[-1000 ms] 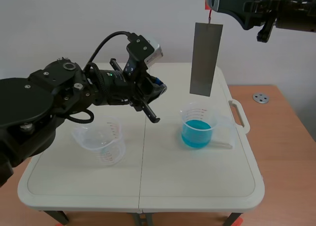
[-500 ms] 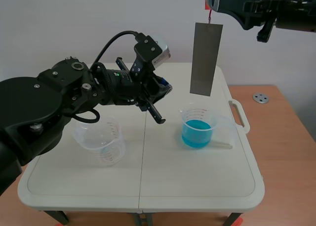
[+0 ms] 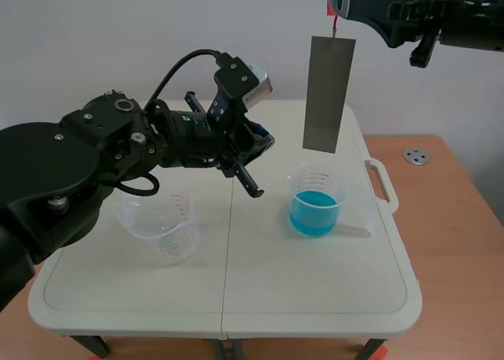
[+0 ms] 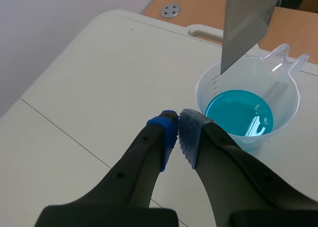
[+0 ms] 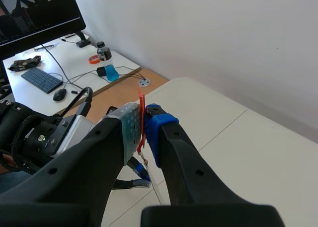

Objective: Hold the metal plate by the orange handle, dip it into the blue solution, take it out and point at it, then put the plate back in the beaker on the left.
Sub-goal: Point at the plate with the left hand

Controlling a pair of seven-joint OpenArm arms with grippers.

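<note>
**Metal plate** (image 3: 328, 94): a grey rectangular sheet hanging upright in the air on a thin wire from an orange handle (image 5: 141, 118). It is well above the desk. Its lower edge is over the far rim of the beaker of blue solution (image 3: 317, 202), clear of the liquid. No drops or blue film can be made out on it.

**Right hand** (image 5: 142, 123): raised at the scene's upper right, with its fingers clamped on the orange handle, one pad on either side of the tab.

**Beaker of blue solution**: clear and graduated, partly filled. It stands right of the desk's centre seam.

**Left hand** (image 4: 179, 130): fingers together on nothing, tips touching. It is held above the desk just left of the blue beaker, aimed toward the beaker and the plate's lower end. It touches neither.

**Empty beaker** (image 3: 160, 226): clear, on the left of the desk toward the near side, below the left arm. It holds nothing.

**Desk** (image 3: 315, 297): a pale folding top with a moulded carry grip at its right edge.

**Metal disc** (image 3: 415, 156): small, on the wooden surface to the right of the desk.

**Progress, as judged**:
- The hold on the handle is made.
- The plate is out of the solution, but whether it has been dipped cannot be read.
- The left hand's closed, aimed pose suggests the pointing step is in hand.
- Left to do: carry the plate leftward, lower it into the empty beaker and release it.
</note>
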